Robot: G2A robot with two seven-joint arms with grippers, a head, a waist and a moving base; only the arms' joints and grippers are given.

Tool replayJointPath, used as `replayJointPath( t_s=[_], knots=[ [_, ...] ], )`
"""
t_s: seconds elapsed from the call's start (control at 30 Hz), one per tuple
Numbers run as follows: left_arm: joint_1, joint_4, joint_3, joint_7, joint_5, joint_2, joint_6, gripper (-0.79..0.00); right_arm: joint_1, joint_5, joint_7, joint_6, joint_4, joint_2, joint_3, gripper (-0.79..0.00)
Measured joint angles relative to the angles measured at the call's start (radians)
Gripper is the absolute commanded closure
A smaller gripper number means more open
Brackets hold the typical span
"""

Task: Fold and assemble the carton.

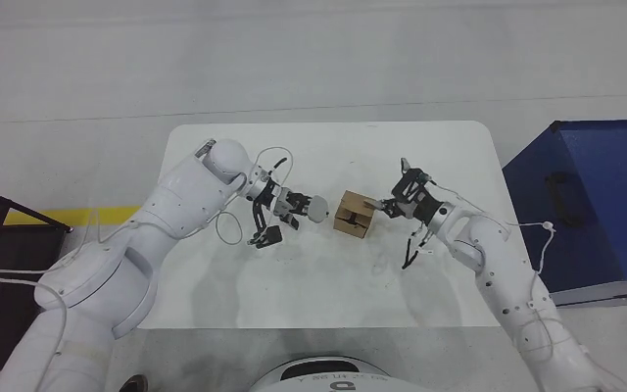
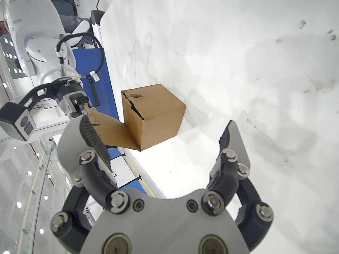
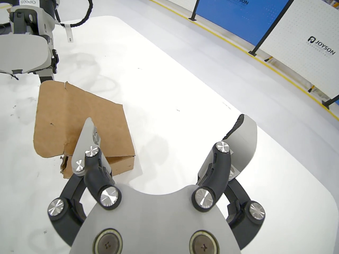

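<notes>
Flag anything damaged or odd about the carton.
The carton has a ragged tear along one upper edge, so that seam gapes open. One flap sticks out sideways, unfolded, toward the right end effector. There is also a frayed corner, with the cardboard crumpled and torn.

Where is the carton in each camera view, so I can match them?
Top view: carton near the middle of the white table.
Left wrist view: carton ahead of the open left claw.
Right wrist view: carton partly behind one finger of the right claw.
Shared landmark: the white table under it.
</notes>
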Motion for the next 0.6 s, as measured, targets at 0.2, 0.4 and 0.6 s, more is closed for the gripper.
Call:
replayJointPath(
  t_s=[0.2, 0.4, 0.6],
  knots=[
    [0.003, -0.05, -0.011, -0.007, -0.003, 0.007, -0.008, -0.785, 0.042, 0.162, 0.032, -0.109, 0.099, -0.011, -0.029, -0.757],
    [0.01, -0.09, 0.002, -0.008, 0.028, 0.006, -0.023, -0.785, 0.091, 0.324, 0.05, -0.188, 0.206, -0.022, -0.054, -0.757],
    [0.009, -0.085, 0.008, -0.038, 0.042, -0.003, -0.042, -0.785, 0.131, 0.423, 0.079, -0.237, 0.288, -0.031, -0.073, -0.57]
  ],
)
